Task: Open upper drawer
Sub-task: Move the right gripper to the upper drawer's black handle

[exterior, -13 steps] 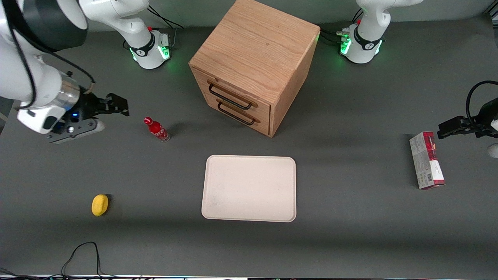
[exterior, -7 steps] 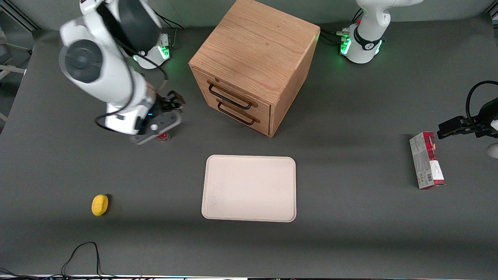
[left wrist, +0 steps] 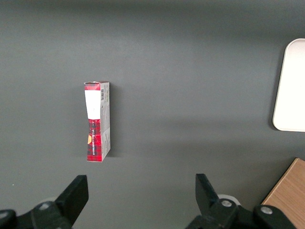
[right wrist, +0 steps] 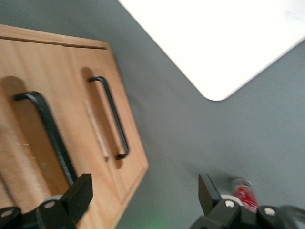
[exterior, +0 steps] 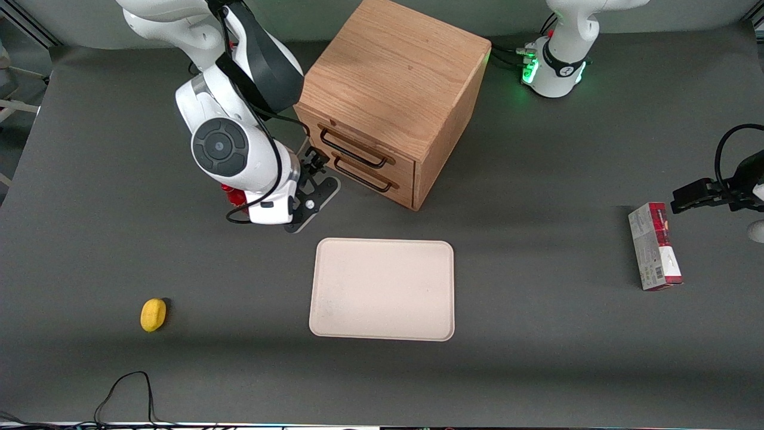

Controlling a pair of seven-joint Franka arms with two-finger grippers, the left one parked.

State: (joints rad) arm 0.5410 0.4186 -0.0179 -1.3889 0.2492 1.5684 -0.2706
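The gripper (exterior: 317, 160) hangs just in front of the cabinet's (exterior: 394, 77) drawer faces, at the corner nearest the working arm's base, with its fingers spread wide apart and nothing between them. In the wrist view one fingertip (right wrist: 82, 190) sits against the wood by the end of a handle, while the other (right wrist: 206, 189) is out over bare table; the gripper (right wrist: 143, 191) as a whole straddles the lower edge of the drawer front there.

The upper drawer (exterior: 352, 143) is shut, flush with the oak cabinet face, its long black bar handle (exterior: 351, 150) running slantwise across it. The lower drawer (exterior: 365, 173) lies directly beneath, closed as well, with a matching handle. In the wrist view the two handles show side by side, and the one by the fingertip (right wrist: 47, 136) is probably the upper one, though motion blur makes that hard to confirm.

A red bottle (exterior: 234, 194) stands beside the arm's wrist, mostly hidden by it. A cream tray (exterior: 382, 289) lies flat, nearer the front camera than the cabinet. A yellow lemon (exterior: 153, 314) rests toward the working arm's end of the table, and a red and white carton (exterior: 655, 246) toward the parked arm's end.
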